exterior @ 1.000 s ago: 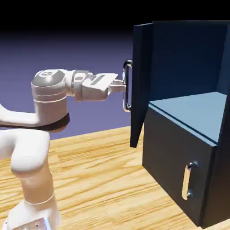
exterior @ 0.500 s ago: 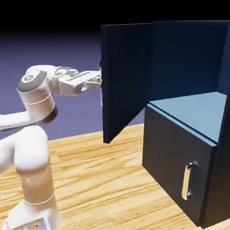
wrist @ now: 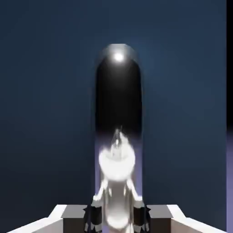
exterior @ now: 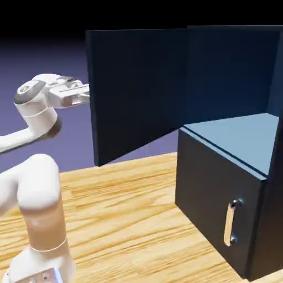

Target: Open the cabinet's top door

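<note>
The pincer (wrist: pixel 117 219) is closed around the tall shiny handle (wrist: pixel 117 170), with one finger at each side of the bar. In the hand view I see the bar between the fingertips, but I cannot tell how firm this pinch is. In the exterior view, the door hides the fingertips.

The handle belongs to the top door (exterior: pixel 138 91), the large dark blue panel. This door stands wide out from the cabinet (exterior: pixel 235 72), its free edge toward the exterior view's left, near the wrist of the arm (exterior: pixel 41 179). Behind the door, the light blue shelf (exterior: pixel 237 131) is in plain sight. Below it, the lower door (exterior: pixel 202 177) is shut, with its own small handle (exterior: pixel 229 224), and everything is over the wooden table (exterior: pixel 121 204).

To me the opening looks nearly finished, perhaps already enough. The danger now would be in pulling too straight, because the door must turn on its hinge; then the fingers could slide or twist on the smooth bar. If the pull goes too far, the hinge may come to its stop and strain the wrist. And if the pincer leaves sideways before it spreads, it could catch the handle and drag the door.
</note>
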